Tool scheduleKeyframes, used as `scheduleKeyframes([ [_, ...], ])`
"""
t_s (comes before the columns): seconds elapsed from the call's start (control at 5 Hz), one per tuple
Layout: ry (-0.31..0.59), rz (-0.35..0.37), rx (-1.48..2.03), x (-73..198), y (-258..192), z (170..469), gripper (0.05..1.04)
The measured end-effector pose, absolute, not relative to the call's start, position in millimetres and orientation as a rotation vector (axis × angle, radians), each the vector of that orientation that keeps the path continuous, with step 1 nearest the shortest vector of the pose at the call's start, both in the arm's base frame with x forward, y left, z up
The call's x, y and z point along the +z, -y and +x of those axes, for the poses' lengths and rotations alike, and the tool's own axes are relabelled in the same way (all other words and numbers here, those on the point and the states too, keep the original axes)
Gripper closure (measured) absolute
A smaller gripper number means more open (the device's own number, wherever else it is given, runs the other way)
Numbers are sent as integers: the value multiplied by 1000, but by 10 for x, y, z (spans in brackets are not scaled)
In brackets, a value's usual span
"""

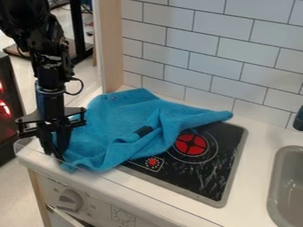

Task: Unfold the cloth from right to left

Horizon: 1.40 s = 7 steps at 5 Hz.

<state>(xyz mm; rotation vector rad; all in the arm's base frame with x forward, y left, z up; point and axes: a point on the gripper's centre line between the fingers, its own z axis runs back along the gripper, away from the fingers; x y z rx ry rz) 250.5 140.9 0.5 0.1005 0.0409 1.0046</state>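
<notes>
That blue cloth [112, 128] lies rumpled on the counter [254, 146], its three o'clock end draped over the stovetop [216, 177]. The black gripper [58, 152] hangs down at the cloth's eight o'clock edge; I can't tell whether its jaws are spread or pinching fabric.

No legible text or numbers. Tiny marks ring the round grey plastic knob [70, 200]; more right of it on white front panel [99, 205], too small to read.
</notes>
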Motion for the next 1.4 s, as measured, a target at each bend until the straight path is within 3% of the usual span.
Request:
scheduleKeyframes([
  [0.4, -68, 74, 1016, 52, -1358, 2498, 117],
  [0.6, -17, 118, 1052, 192, -1430, 2507, 77],
  [1.2, 97, 8, 1010, 734, -1213, 2534, 85],
  [1.4, 121, 23, 977, 812, -1160, 2558, 85],
])
